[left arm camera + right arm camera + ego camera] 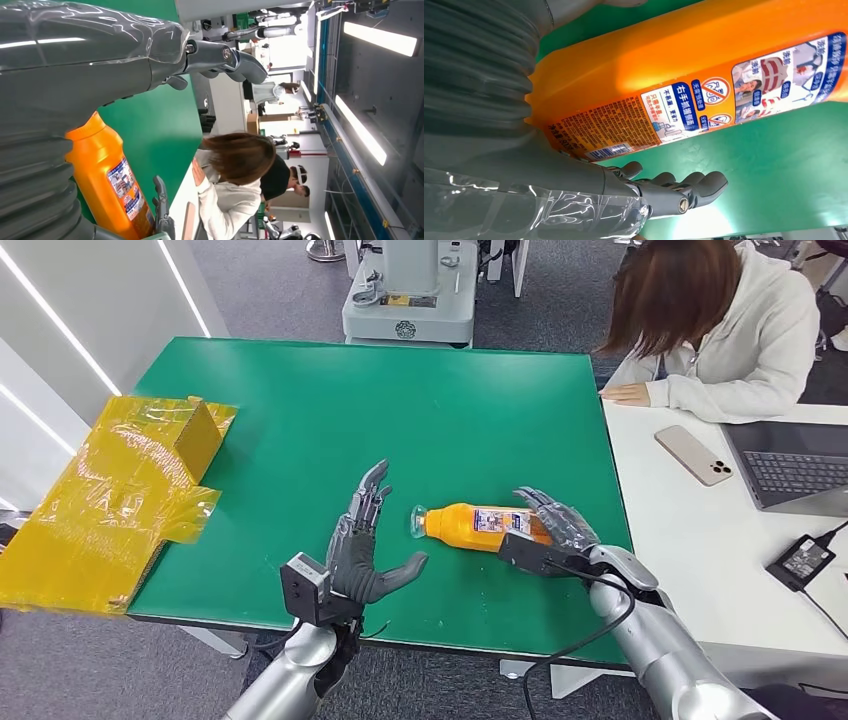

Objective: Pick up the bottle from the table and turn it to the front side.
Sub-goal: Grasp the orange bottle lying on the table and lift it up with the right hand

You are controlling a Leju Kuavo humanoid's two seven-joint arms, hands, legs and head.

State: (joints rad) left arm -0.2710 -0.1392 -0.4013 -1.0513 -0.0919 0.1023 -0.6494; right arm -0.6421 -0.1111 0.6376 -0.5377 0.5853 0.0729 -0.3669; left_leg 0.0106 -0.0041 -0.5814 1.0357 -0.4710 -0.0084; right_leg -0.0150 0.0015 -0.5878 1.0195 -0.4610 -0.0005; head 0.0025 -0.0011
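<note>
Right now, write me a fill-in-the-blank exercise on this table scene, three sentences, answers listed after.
1. The orange bottle lies on its ____ on the green table.
2. The bottle's cap end points toward the robot's ____ hand, which is open with fingers spread.
3. The right hand is at the bottle's ____ end.

Missing words: side; left; base
</note>
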